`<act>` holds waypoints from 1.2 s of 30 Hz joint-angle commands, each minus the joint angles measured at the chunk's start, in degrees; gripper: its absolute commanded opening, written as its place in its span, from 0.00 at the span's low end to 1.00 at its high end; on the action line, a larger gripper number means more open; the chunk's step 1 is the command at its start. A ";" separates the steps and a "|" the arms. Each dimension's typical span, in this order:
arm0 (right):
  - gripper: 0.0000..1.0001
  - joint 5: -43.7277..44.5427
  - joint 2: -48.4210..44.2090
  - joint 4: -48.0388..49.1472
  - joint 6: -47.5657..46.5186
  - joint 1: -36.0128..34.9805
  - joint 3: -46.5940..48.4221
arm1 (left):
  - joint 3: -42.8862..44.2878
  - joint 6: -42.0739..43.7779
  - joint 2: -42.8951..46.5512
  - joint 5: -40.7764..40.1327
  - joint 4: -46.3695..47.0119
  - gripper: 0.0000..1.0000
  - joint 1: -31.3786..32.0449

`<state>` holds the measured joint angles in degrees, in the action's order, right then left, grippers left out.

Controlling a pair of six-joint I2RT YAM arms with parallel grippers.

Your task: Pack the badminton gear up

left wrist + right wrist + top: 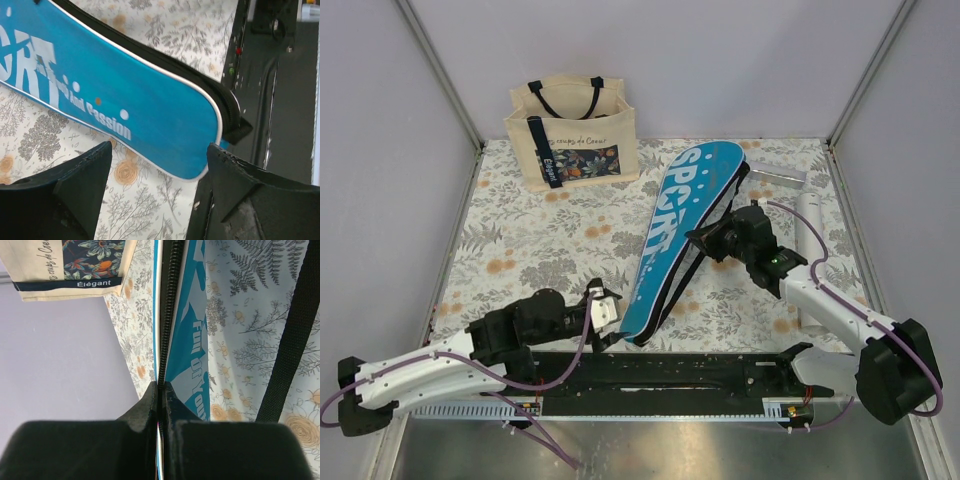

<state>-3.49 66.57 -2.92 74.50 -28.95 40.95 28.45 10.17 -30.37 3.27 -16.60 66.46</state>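
Blue case (670, 235) lettered SPORT is held up at a tilt over the flower-patterned counter (540, 250). It runs on a diagonal, wide end toward the far right, narrow end toward the near edge between the two arms.

Right pincer (160, 386): fingers pressed together, pinching the case's zip seam on its right-hand side, about halfway along. The zip teeth run straight out from between the tips. A black strap (295, 340) from the case trails over the counter just beside that edge.

Left pincer (160, 147): jaws spread wide, gripping nothing. It hovers at the narrow end of the case. From its own camera, the rounded tip of the case with its white piping shows in the gap between the two fingers; I cannot tell if either finger touches it.

White tube (811, 225) lies near the right wall, apart from the case.

Beige tote bag (575, 135) with dark handles stands upright at the far left, well apart from everything else.
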 commanded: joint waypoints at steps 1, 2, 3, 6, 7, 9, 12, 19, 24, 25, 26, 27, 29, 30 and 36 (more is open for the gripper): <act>0.00 1.90 -0.73 4.23 4.07 -0.32 4.31 | 2.84 10.30 2.41 2.53 -5.71 0.80 0.78; 0.00 2.17 -0.65 4.24 4.34 -0.32 4.66 | 2.49 11.00 3.12 3.14 -6.68 0.80 0.87; 0.00 2.25 -0.65 4.32 4.51 -0.32 5.01 | 2.06 11.44 4.08 3.76 -7.47 0.80 0.87; 0.00 2.25 0.14 4.50 4.86 -0.32 6.68 | 0.56 11.27 6.37 3.94 -7.92 0.81 0.87; 0.00 2.17 0.40 4.76 5.04 -0.32 6.86 | 0.21 11.10 7.07 3.77 -7.75 0.81 0.87; 0.00 1.73 1.19 5.73 6.18 -0.32 7.04 | -0.23 10.83 7.17 3.59 -7.75 0.81 0.96; 0.00 0.59 2.34 8.10 7.94 -0.32 6.87 | 0.03 10.04 5.59 3.67 -7.31 0.81 1.04; 0.00 0.06 2.52 14.86 12.15 -0.32 2.74 | 0.82 12.76 1.37 1.84 -4.06 0.82 1.04; 0.00 -0.38 2.34 16.54 13.04 -0.32 1.24 | 1.17 13.64 -1.44 -4.74 -3.70 0.78 1.04; 0.00 -0.47 2.25 16.98 13.47 -0.32 0.72 | 1.35 13.90 -1.62 -5.72 -3.53 0.77 1.04; 0.00 -0.47 2.08 17.33 14.00 -0.32 0.36 | 1.35 13.99 -1.62 -6.86 -3.09 0.76 0.96; 0.00 -0.29 1.82 17.59 14.09 -0.32 0.10 | 1.52 13.91 -1.80 -7.65 -2.65 0.76 1.04; 0.00 -0.21 1.46 17.68 14.44 -0.32 -0.25 | 1.79 13.56 -2.32 -8.80 -1.86 0.76 1.04; 0.00 -0.29 1.20 18.03 14.79 -0.32 -0.69 | 1.87 13.30 -2.67 -9.33 -1.77 0.75 1.04; 0.00 -1.00 0.23 19.70 16.11 -0.32 -2.98 | 2.31 13.29 -2.07 -13.45 -2.29 0.61 1.04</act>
<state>-3.66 69.87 8.88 87.88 -28.97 38.26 28.49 22.72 -33.26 -4.91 -21.98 67.31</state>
